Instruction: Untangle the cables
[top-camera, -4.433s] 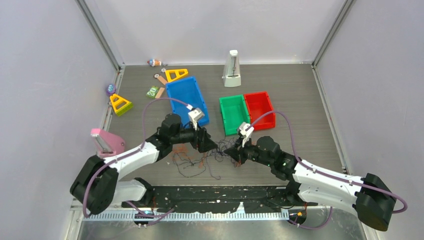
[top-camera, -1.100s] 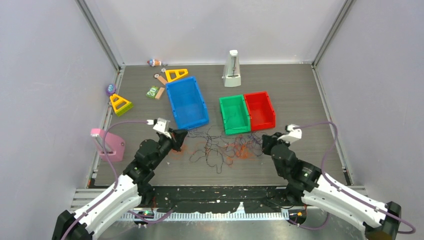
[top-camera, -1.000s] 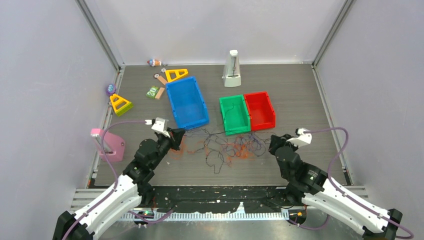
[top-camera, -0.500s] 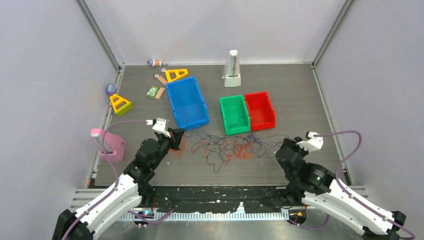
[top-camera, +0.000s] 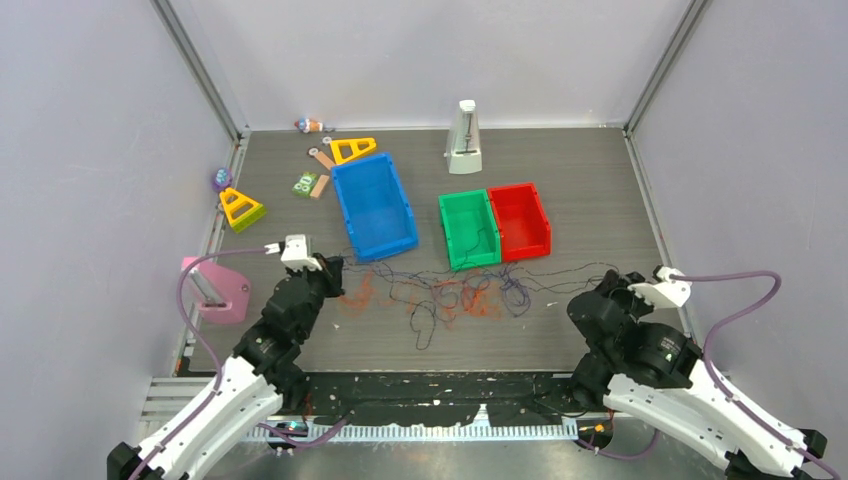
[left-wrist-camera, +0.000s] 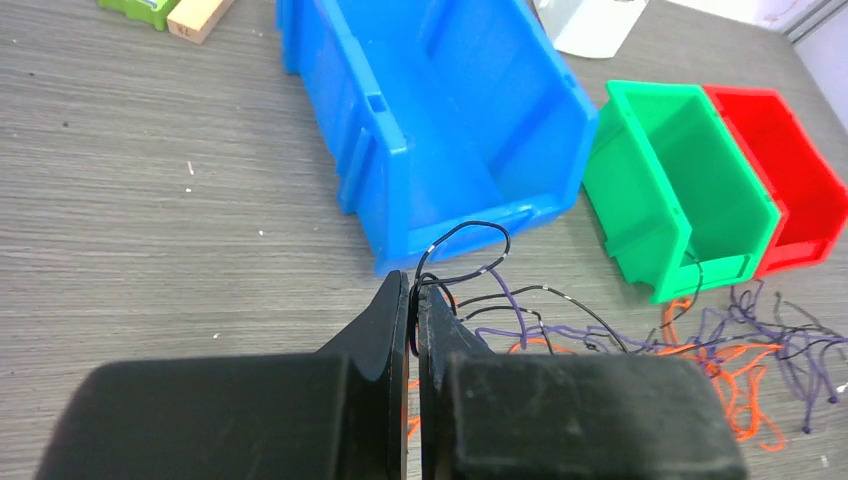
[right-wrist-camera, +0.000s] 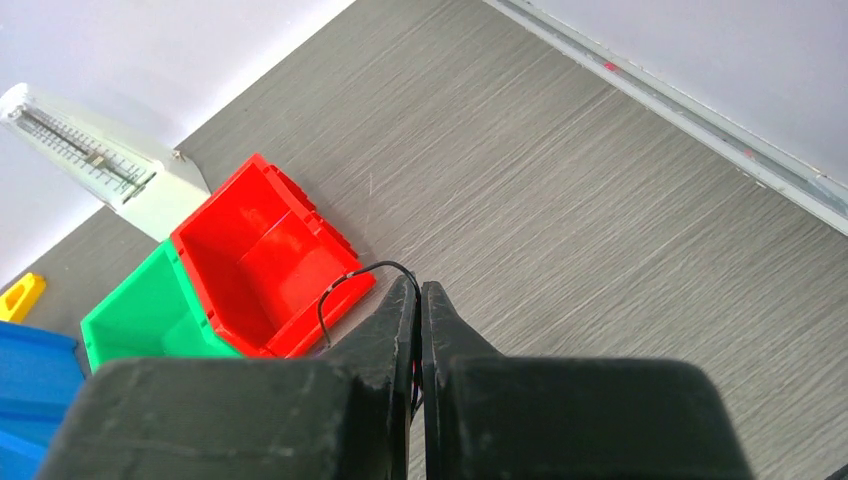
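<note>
Clearly, wrist cams only: left claw (left-wrist-camera: 413, 303) & right claw (right-wrist-camera: 418, 300) clamped on thin black cables (top-camera: 455, 295); overhead: arms low, spread wide.

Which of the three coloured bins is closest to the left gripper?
The blue bin, the largest and leftmost of the three; the left gripper sits just off its near corner. The green bin and red bin lie farther right.

A lab robot cell: plain walls (top-camera: 430, 60), metal frame posts (top-camera: 198, 70).
</note>
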